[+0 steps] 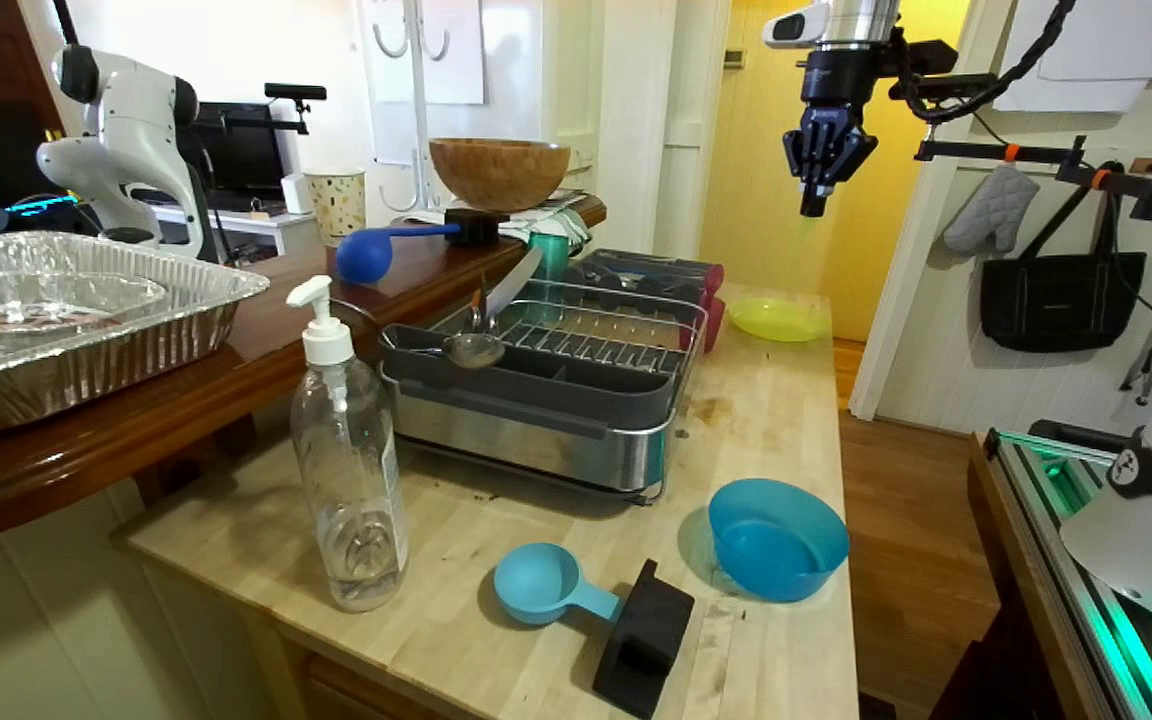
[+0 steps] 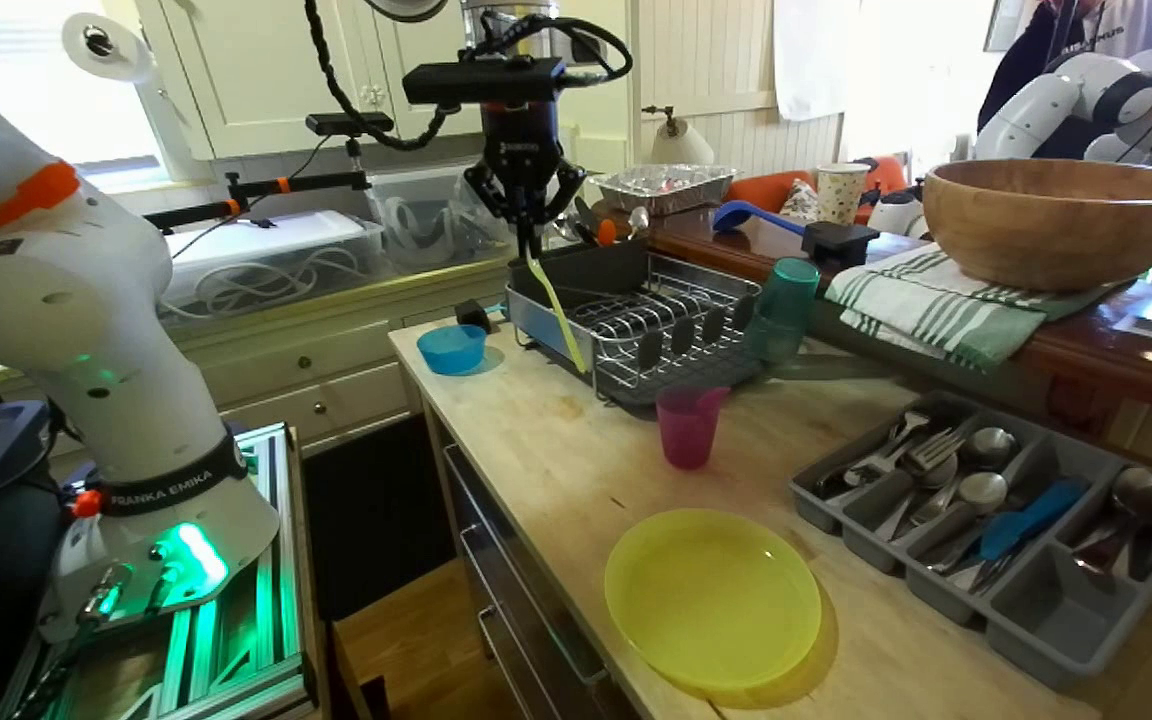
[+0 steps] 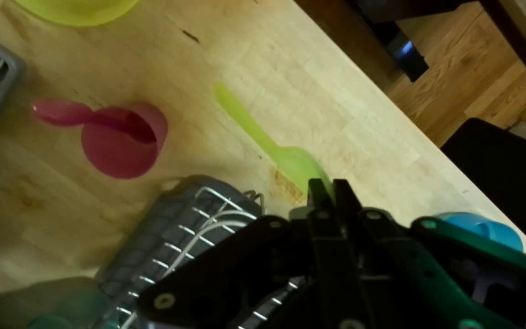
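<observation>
The words FRANKA EMIKA are printed in white on the black band point(image 2: 174, 480) around the foot of the white robot arm point(image 2: 86, 300). In an exterior view, only FRA is seen on the band, next to a round white badge point(image 1: 1125, 467). A word is printed on the shirt point(image 2: 1131, 25) of a person point(image 2: 1021, 75) at the back, but it is too blurry to be read. Tiny pale letters are set on the black gripper point(image 2: 529, 245), and they are too small to be read.

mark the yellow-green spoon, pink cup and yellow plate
Yellow-green spoon point(image 3: 277, 151): in the wrist view, where handle meets bowl.
Pink cup point(image 2: 687, 432): in an exterior view, side wall.
Yellow plate point(image 2: 712, 598): in an exterior view, bare centre.
</observation>
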{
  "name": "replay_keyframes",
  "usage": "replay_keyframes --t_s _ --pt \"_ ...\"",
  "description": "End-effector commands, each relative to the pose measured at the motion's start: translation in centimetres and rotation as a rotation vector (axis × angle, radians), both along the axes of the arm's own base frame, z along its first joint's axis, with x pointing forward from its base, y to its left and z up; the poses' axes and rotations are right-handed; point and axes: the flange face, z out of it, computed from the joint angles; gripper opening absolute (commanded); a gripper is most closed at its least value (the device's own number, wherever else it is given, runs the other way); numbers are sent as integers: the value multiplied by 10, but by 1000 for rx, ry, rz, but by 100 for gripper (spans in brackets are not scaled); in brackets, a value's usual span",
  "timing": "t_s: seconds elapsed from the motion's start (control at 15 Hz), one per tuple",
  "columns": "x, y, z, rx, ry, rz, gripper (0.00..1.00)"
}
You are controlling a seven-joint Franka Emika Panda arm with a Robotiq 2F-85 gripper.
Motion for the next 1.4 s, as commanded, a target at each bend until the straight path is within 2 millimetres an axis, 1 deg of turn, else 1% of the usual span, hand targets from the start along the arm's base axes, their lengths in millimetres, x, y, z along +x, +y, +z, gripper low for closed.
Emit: replay_keyframes --t_s 0.0,0.13,0.47,0.53,0.6,0.67,1.0,1.33 --pt "-4 -10 -2 2 8 -20 7" --pt "-8 -22 -5 6 12 -45 7" --pt "-8 -22 -5 6 12 -45 7" --pt "-8 -22 -5 6 12 -45 2" --pt "-6 -22 -9 -34 10 -41 2" --pt "-3 -26 -12 -69 9 -50 2" --pt "-4 -59 -29 -204 61 -41 2" --pt "-12 -101 -59 -297 113 -5 2"
